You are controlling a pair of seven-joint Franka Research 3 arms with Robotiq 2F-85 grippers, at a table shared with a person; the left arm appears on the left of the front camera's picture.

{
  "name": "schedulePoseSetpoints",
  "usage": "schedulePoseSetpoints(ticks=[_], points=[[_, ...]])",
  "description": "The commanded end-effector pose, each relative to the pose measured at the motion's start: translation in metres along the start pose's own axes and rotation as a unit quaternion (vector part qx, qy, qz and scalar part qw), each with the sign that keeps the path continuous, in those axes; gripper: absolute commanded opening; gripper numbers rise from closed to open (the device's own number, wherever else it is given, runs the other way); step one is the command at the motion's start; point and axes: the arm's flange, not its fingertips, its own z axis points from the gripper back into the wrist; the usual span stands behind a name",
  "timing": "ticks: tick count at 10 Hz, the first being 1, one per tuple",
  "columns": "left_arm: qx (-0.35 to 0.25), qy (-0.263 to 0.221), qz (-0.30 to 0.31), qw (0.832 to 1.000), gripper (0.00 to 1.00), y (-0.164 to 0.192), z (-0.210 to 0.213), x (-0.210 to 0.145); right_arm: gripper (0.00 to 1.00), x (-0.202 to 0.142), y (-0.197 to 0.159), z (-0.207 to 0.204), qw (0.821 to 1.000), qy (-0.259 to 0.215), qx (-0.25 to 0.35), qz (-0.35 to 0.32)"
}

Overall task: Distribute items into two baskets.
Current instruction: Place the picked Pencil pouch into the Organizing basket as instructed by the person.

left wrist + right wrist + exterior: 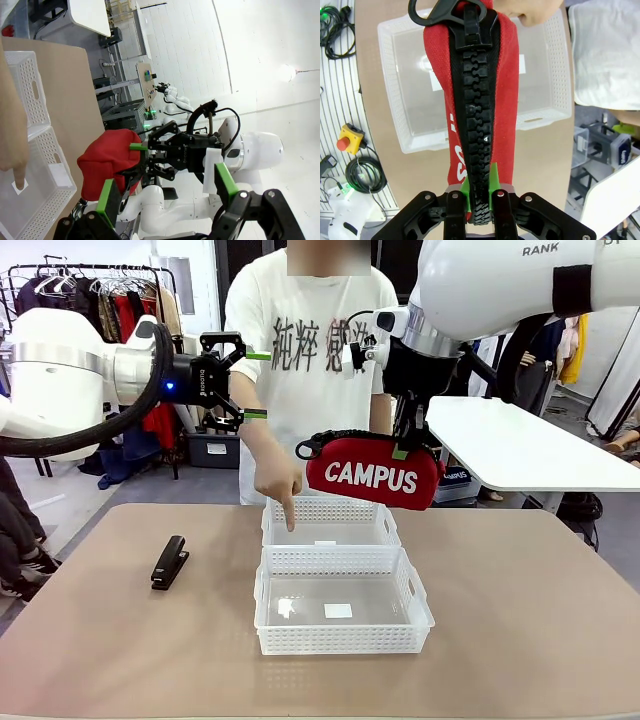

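Right gripper [403,452] is pinching the one red CAMPUS pouch [372,478] by its zipper over the near basket, with the second basket [340,638] sitting just behind. Left gripper [252,385] is hanging spread wide, and the one black stapler [170,562] is lying off to the left.

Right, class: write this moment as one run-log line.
right pincer: shut on red pouch, aloft | left pincer: open, raised | hand: pointing into near basket | stapler: on table

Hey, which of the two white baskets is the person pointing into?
The near basket, the one on the robot's side: their hand points a finger down into it. The far basket, on the person's side, has no finger pointing into it.
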Motion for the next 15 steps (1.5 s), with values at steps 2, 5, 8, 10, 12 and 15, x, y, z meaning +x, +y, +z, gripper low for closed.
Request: schedulePoseSetpoints(ticks=[2,5,8,10,12,15], points=[[0.0,0.001,0.0,1.0,1.0,-0.002,0.001,0.0,0.0,0.0,0.0,0.001,1.0,-0.001,-0.002,-0.002],[0.0,0.001,0.0,1.0,1.0,-0.002,0.001,0.0,0.0,0.0,0.0,0.001,1.0,-0.001,-0.002,-0.002],[0.0,0.001,0.0,1.0,1.0,-0.002,0.001,0.0,0.0,0.0,0.0,0.001,1.0,-0.001,-0.002,-0.002],[0.0,0.001,0.0,1.0,1.0,-0.002,0.001,0.0,0.0,0.005,0.008,-0.008,1.0,-0.012,-0.006,0.022],[0.0,0.001,0.0,1.0,1.0,-0.002,0.001,0.0,0.0,0.011,0.017,-0.025,0.999,-0.016,-0.007,0.05],[0.0,0.001,0.0,1.0,1.0,-0.002,0.001,0.0,0.0,0.021,0.036,-0.052,0.997,-0.015,-0.003,0.073]])
